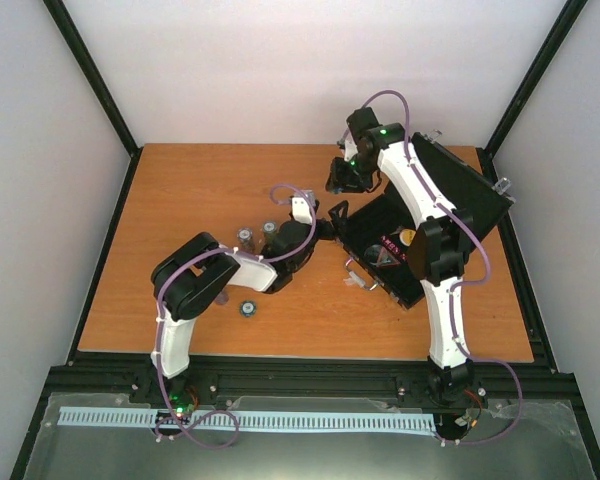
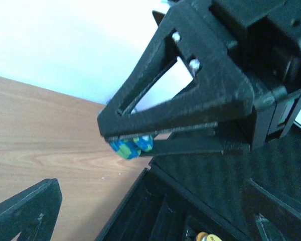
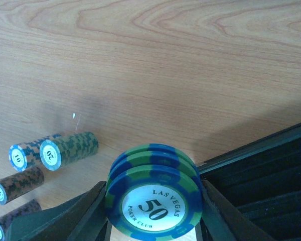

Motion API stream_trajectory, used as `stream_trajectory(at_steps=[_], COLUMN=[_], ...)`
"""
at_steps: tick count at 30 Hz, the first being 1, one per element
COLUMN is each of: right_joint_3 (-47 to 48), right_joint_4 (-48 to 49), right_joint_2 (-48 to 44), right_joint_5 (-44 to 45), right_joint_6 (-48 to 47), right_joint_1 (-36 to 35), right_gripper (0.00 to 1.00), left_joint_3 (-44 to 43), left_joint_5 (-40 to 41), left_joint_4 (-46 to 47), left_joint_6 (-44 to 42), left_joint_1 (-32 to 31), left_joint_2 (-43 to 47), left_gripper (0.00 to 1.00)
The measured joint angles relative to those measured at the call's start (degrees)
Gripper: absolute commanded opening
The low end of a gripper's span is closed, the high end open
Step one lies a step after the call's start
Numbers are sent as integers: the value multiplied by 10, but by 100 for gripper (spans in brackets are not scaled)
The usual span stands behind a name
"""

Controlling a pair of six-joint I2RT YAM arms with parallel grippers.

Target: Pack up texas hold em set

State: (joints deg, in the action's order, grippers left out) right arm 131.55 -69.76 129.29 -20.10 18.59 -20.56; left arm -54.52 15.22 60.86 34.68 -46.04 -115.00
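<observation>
The black case (image 1: 372, 222) of the texas hold em set lies open at the right, its lid (image 1: 462, 182) tilted back. My right gripper (image 1: 342, 180) hangs over the case's far left corner, shut on a short stack of blue-and-green "50" chips (image 3: 153, 201). These chips (image 2: 132, 146) also show in the left wrist view, pinched between the right gripper's fingers (image 2: 190, 108). My left gripper (image 1: 330, 220) stands open and empty at the case's left edge, above the foam compartments (image 2: 163, 211). A yellow chip (image 2: 206, 236) sits inside the case.
Several chip stacks stand upright on the wooden table left of the case: a green one (image 3: 70, 148), a blue one (image 3: 26, 153) and brown ones (image 3: 15, 185). Seen from above, two stacks (image 1: 246, 238) sit by the left arm and a lone chip (image 1: 248, 308) nearer the front.
</observation>
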Motion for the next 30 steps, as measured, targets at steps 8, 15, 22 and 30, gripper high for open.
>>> stream_trajectory(at_steps=[8,15,22,30], right_joint_3=[14,16,16,6], right_joint_4=[-23,-36,-28,-17], right_joint_2=[-4,-8,-11,-28], right_joint_5=[1,-1,-2,-2], right_joint_6=[-27,-34,-36,-38], right_joint_1=[0,0,2,3], right_gripper=[24,24,24,24], left_joint_3=[-45,-69,-96,-135], left_joint_5=[11,12,15,16], left_joint_4=[9,13,27,66], left_joint_6=[-34,-37,-39,-39], left_joint_1=[5,32,46,46], left_joint_2=[-20,-55,-84,-121], left_gripper=[100,100,100,100])
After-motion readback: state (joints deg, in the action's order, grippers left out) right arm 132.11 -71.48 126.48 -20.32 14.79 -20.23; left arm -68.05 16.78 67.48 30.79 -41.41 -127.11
